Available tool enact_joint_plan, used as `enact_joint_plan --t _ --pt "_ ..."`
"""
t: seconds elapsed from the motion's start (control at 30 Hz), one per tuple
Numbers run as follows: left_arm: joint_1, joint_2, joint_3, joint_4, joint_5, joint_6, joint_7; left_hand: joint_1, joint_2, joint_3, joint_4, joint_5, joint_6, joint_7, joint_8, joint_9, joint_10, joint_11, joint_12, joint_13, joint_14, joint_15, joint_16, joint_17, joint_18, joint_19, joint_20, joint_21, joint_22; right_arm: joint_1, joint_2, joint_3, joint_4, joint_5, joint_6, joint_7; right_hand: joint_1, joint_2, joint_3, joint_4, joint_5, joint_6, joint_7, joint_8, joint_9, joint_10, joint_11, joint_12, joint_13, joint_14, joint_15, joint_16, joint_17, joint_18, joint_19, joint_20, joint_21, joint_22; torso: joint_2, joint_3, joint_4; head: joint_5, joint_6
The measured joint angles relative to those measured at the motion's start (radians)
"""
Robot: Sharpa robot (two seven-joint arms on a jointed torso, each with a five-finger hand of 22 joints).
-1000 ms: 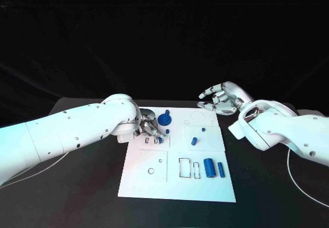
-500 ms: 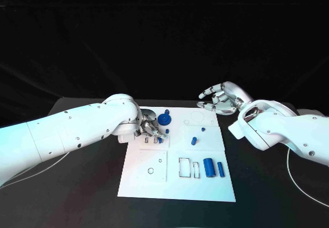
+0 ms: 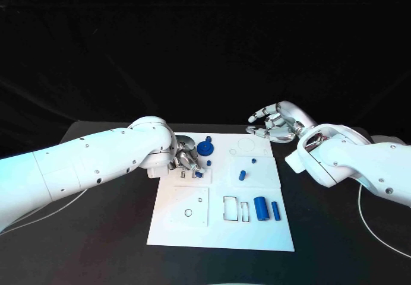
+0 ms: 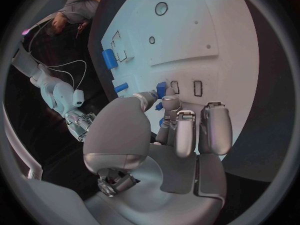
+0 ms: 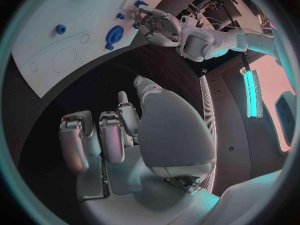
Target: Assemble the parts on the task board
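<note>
The white task board [image 3: 224,228] lies mid-table. My left hand [image 3: 189,160] is low over its far-left part and pinches a small blue part [image 4: 161,90] between thumb and fingertip, just beside two small rectangular slots [image 4: 197,88]. A blue gear-like part [image 3: 205,148] stands right behind that hand. My right hand [image 3: 274,123] hangs above the board's far right corner, fingers apart and holding nothing. Loose small blue parts [image 3: 242,175] lie mid-board, and two blue cylinders [image 3: 260,209] lie at the right.
Rectangular cut-outs [image 3: 231,209] sit beside the cylinders, and a square panel with small holes [image 3: 191,206] is at the board's left. Black table [image 3: 103,237] surrounds the board on all sides.
</note>
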Motion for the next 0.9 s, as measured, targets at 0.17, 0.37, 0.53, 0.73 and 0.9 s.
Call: enact_joint_plan --t 0.17,0.37,0.53,0.73,0.9 --pt "0.000 0.000 0.000 0.000 0.004 0.001 0.000 -0.004 -0.015 0.035 -0.010 0.000 0.001 -0.001 -0.002 0.000 0.000 0.000 0.000 -0.001 0.000 0.000 0.000 0.000 0.000 0.000 0.000 0.000 0.002 -0.001 0.000 0.000 0.000 0.000 0.000 0.000 0.000 0.000 0.000 0.000 0.000 0.000 0.000 0.000 0.000 0.000 0.000 0.000 0.000 0.000 0.000 0.000 0.000 0.000 0.000 0.000 0.000 0.000 0.000 0.0005 -0.0001 0.001 -0.001" --pt "0.000 -0.002 0.000 0.002 0.014 0.001 0.000 -0.010 -0.021 0.076 -0.006 0.006 -0.001 -0.004 -0.005 0.000 0.000 0.000 -0.010 -0.007 0.004 -0.003 0.003 0.000 0.000 0.000 0.000 0.000 0.004 -0.001 0.000 0.000 0.000 0.000 0.000 0.000 0.000 0.000 0.000 0.000 0.000 0.000 0.000 0.000 0.000 0.000 0.000 0.000 0.000 -0.004 -0.003 0.000 0.000 0.000 0.000 0.000 0.000 0.000 0.000 0.0004 -0.0002 0.001 -0.001" --pt "-0.001 -0.013 0.000 0.011 0.039 -0.008 0.002 -0.033 -0.043 0.083 0.002 0.159 -0.010 0.002 0.024 0.073 0.004 0.003 -0.013 -0.010 0.004 -0.003 0.003 0.000 0.000 0.000 0.000 0.000 0.006 -0.002 0.000 0.000 -0.001 0.000 0.000 0.000 0.000 0.000 0.000 0.000 0.000 0.000 0.000 0.000 0.000 0.000 0.000 0.000 0.000 -0.004 -0.004 0.000 0.000 0.000 0.000 0.000 0.000 0.000 0.000 0.0004 0.0003 0.000 0.000" --pt "-0.001 -0.037 0.001 0.039 0.078 -0.044 0.004 -0.050 -0.052 0.083 0.002 0.221 -0.010 0.003 0.031 0.100 0.025 -0.003 -0.009 0.002 0.004 -0.003 0.003 0.000 0.000 0.000 0.000 0.000 0.006 -0.003 -0.001 0.000 -0.004 0.000 0.000 0.001 -0.004 -0.004 0.000 0.000 0.004 0.000 0.000 0.000 0.000 0.000 0.000 0.000 0.000 -0.004 -0.003 0.000 0.000 0.000 0.000 0.000 0.000 0.000 -0.001 0.0007 0.0007 0.000 0.002" --pt "-0.008 -0.073 0.002 0.084 0.102 -0.106 0.009 -0.067 -0.064 0.083 0.002 0.288 0.011 -0.003 0.031 0.108 0.051 -0.007 0.014 0.023 0.004 -0.003 0.003 0.000 -0.016 0.004 -0.004 0.010 0.018 -0.004 -0.004 0.000 -0.005 0.001 -0.001 0.002 -0.004 -0.004 0.000 0.000 0.004 0.000 0.000 0.000 0.000 0.000 0.000 0.000 0.000 -0.004 -0.003 0.000 0.000 0.000 0.000 0.000 0.000 0.001 0.000 0.0012 0.0012 0.000 0.002"
